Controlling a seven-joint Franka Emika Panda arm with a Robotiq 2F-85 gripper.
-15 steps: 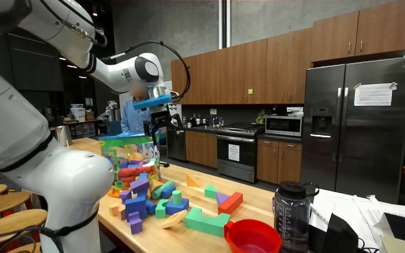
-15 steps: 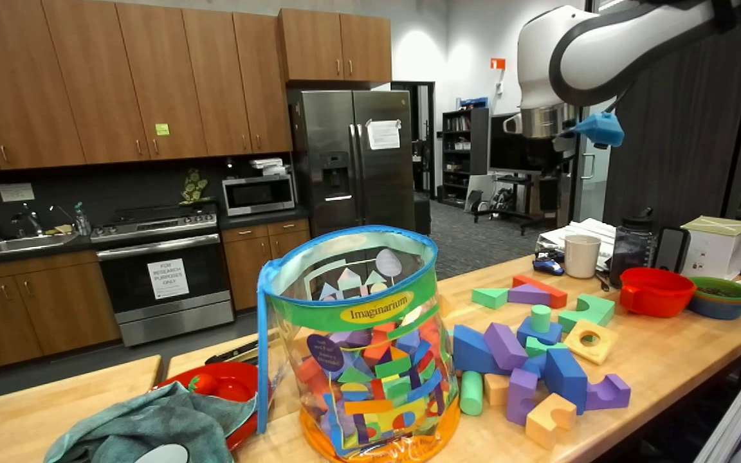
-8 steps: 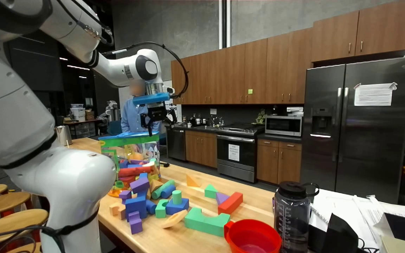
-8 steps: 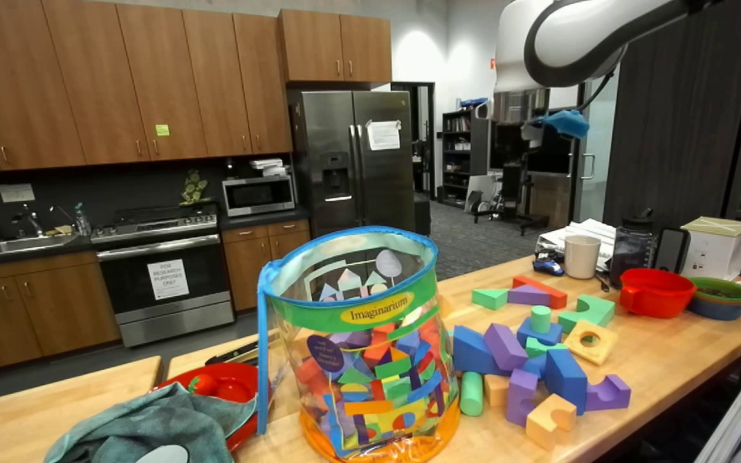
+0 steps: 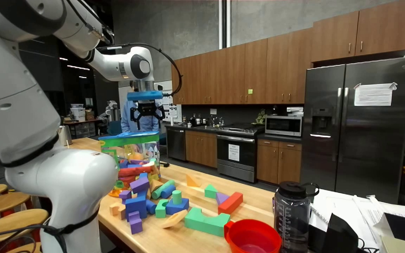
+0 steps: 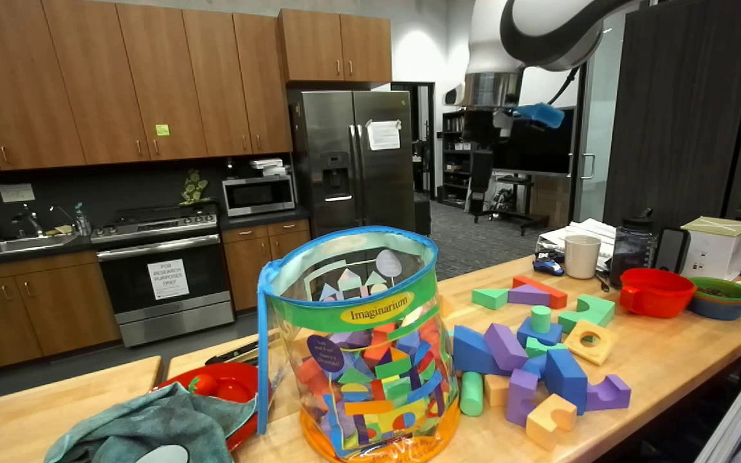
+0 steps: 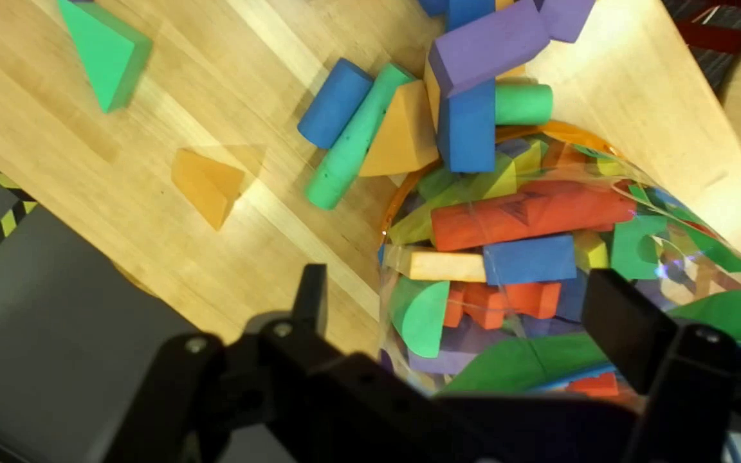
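Observation:
My gripper (image 5: 149,126) is open and empty in the air above the clear block bag, pointing down. In an exterior view it shows as a dark shape (image 6: 481,151), its fingers hard to make out. In the wrist view the open jaws (image 7: 457,278) stand wide apart over the bag. The bag (image 6: 338,316) has a blue rim, a green band and an orange base, and is full of coloured blocks. It also shows in an exterior view (image 5: 118,141). Beside it lie loose blocks: purple (image 6: 505,346), blue (image 6: 565,378), a green cylinder (image 6: 471,393) and an orange wedge (image 7: 206,185).
A green arch block (image 5: 206,222), a red block (image 5: 230,203) and a red cup (image 5: 253,237) lie along the table. A black-lidded bottle (image 5: 292,214) stands beside papers. A red plate (image 6: 242,382) and a grey-green cloth (image 6: 152,421) lie beside the bag. A person (image 5: 129,116) stands behind the table.
My gripper has moved left in both exterior views and risen slightly. It has turned from a tilt to nearly straight down, over the bag. The blocks and bag have not moved.

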